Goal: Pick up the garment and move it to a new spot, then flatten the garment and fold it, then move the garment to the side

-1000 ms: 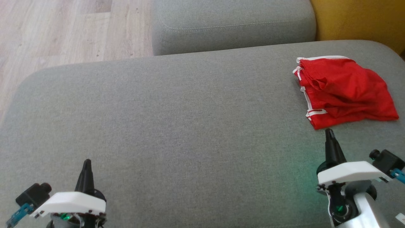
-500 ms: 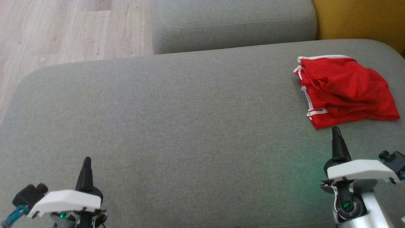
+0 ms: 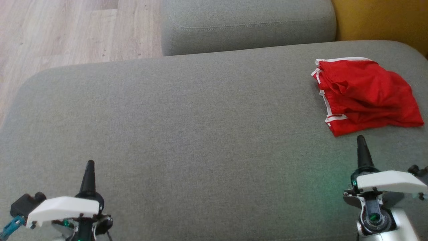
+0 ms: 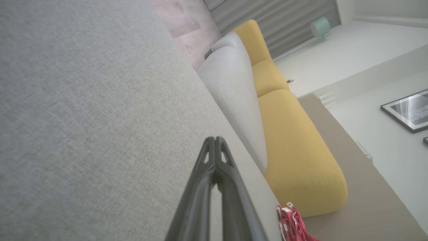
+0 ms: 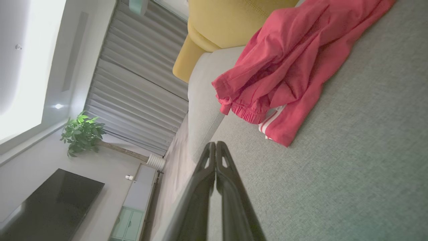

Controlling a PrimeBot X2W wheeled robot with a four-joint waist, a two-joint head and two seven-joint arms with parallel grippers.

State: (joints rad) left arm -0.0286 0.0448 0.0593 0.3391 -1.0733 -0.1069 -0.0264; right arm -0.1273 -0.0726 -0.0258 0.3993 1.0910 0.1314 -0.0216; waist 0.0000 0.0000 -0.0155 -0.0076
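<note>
Red garment point(image 3: 366, 95) is seen rumpled at far R of grey sofa seat point(image 3: 200, 134), untouched. R gripper point(image 3: 360, 138) is held just short of it, L gripper point(image 3: 90, 163) well apart; both jaws clenched, nothing gripped.

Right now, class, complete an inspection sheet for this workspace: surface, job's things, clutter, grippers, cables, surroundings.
Surface: grey fabric sofa cushion, broad and flat.
Job's things: red garment with white trim, loosely folded, lying at the cushion's far right, held by nothing.
Clutter: nothing seen.
Grippers: left gripper shut, empty, at the near left; right gripper shut, empty, just short of the garment, apart from it.
Cables: a blue-teal one at the left gripper's wrist camera.
Surroundings: second grey cushion behind, yellow cushion at far right, pale wooden floor at far left.
</note>
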